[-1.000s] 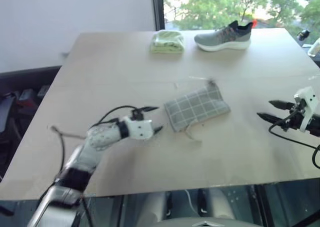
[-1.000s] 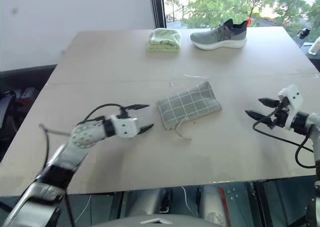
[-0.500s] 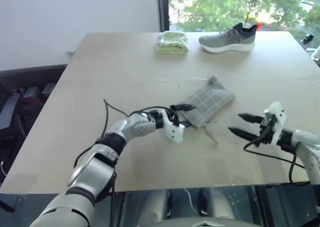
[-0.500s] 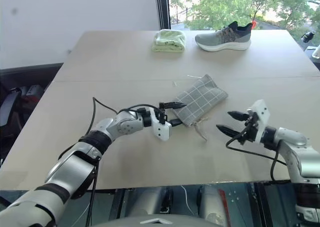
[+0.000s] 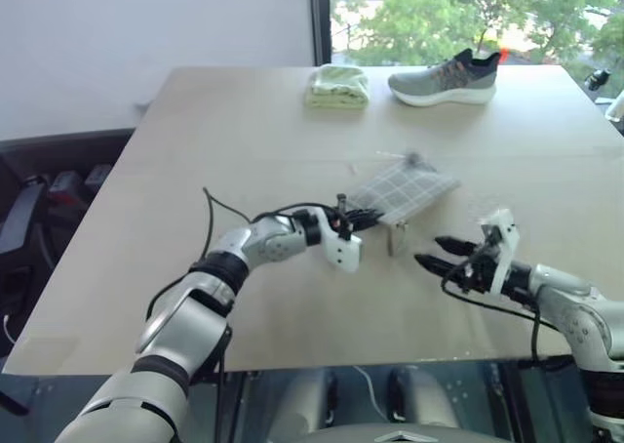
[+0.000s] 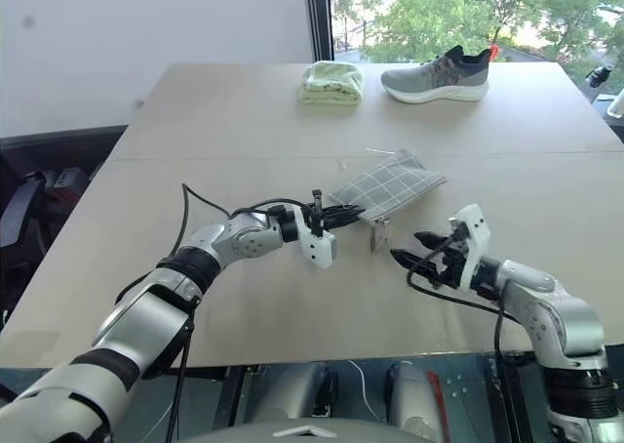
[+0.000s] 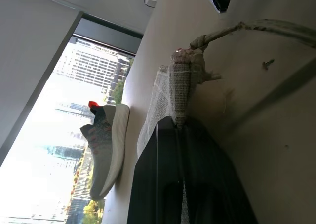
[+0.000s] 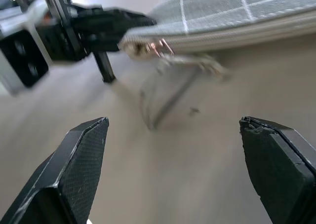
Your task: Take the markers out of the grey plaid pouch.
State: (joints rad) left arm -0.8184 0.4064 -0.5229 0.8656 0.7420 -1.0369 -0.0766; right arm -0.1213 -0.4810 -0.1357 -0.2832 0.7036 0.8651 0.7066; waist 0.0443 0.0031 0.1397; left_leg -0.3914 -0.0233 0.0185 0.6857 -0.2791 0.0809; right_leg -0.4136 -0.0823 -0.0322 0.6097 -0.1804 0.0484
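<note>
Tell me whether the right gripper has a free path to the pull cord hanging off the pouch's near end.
Probably yes. The right gripper stands open, facing the pull cord, with only bare table between them. The left gripper, shut on the grey plaid pouch corner, sits beside the cord, not across the way.

The pouch (image 6: 388, 184) lies mid-bench (image 6: 244, 111), its near-left corner raised off the surface. The left hand (image 6: 343, 215) meets that corner from the pouch's left. The right hand (image 6: 417, 249) sits nearer than the pouch, to its right, apart from it. Behind the pouch, at the far edge, lie a folded cloth (image 6: 331, 80) and, right of it, a shoe (image 6: 436, 74).
</note>
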